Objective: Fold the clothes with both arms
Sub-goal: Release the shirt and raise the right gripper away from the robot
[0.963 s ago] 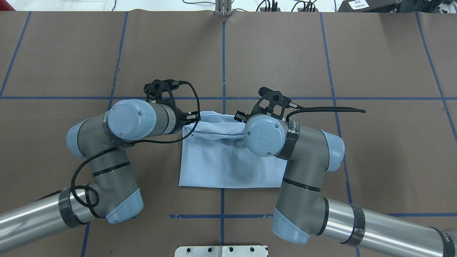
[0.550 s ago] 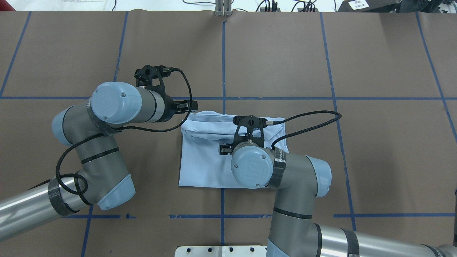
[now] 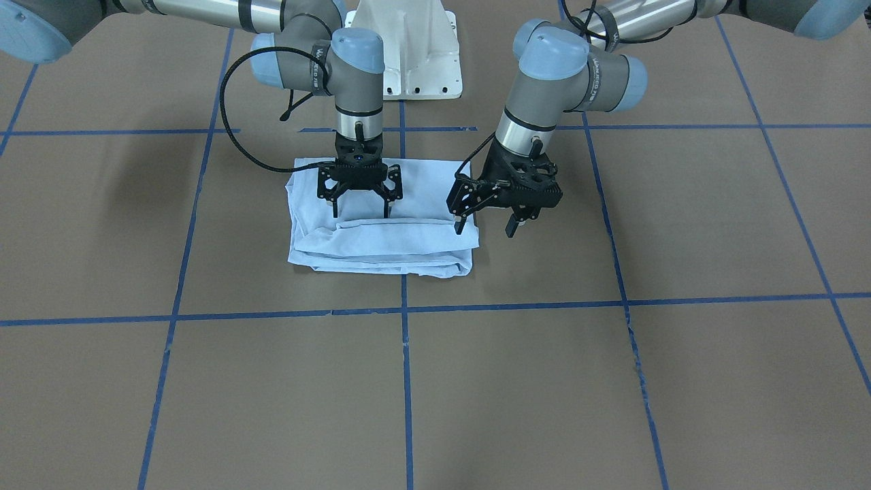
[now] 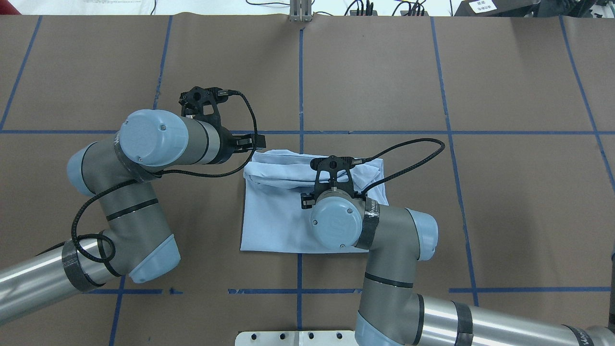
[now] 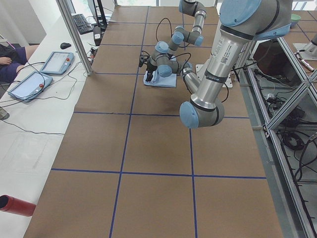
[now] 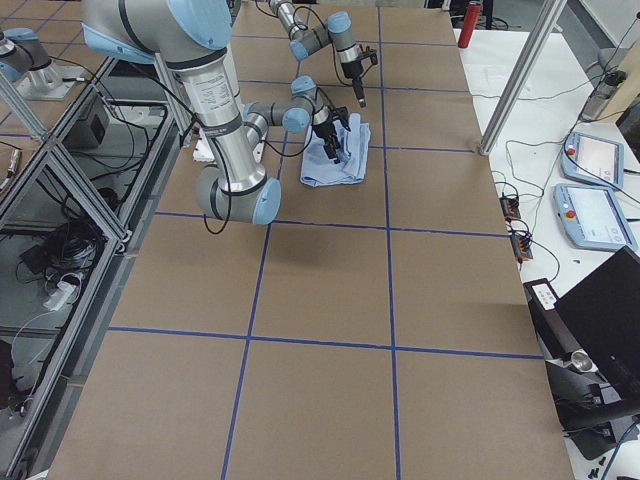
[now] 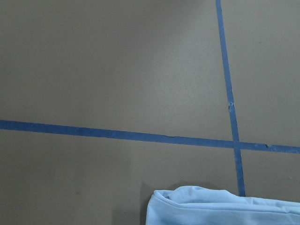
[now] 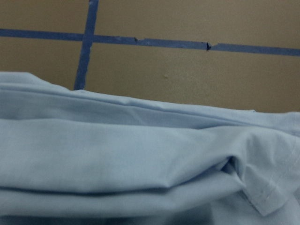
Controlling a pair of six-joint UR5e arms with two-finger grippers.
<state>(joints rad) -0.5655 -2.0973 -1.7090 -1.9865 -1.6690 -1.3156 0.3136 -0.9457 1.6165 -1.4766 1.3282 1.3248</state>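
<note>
Front-facing view — right tool (image 3: 360, 212) splayed above T-shirt (image 3: 381, 248), left tool (image 3: 484, 231) beside it.

1. We see a brown worktop (image 7: 108, 65) filling most of the view.
2. Two blue tape lines (image 7: 117, 134) cross towards our right.
3. Folded light blue cloth (image 7: 211, 211) lies at the bottom edge, covering one line's lower end.

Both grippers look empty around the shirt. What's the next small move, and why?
Probably lower the right gripper onto the T-shirt to flatten or re-pinch the edge away from the robot. It hangs open directly over the cloth, and the layers at that edge look puffy and uneven. The left gripper is also open, just off the shirt's side edge, and holds nothing.
</note>
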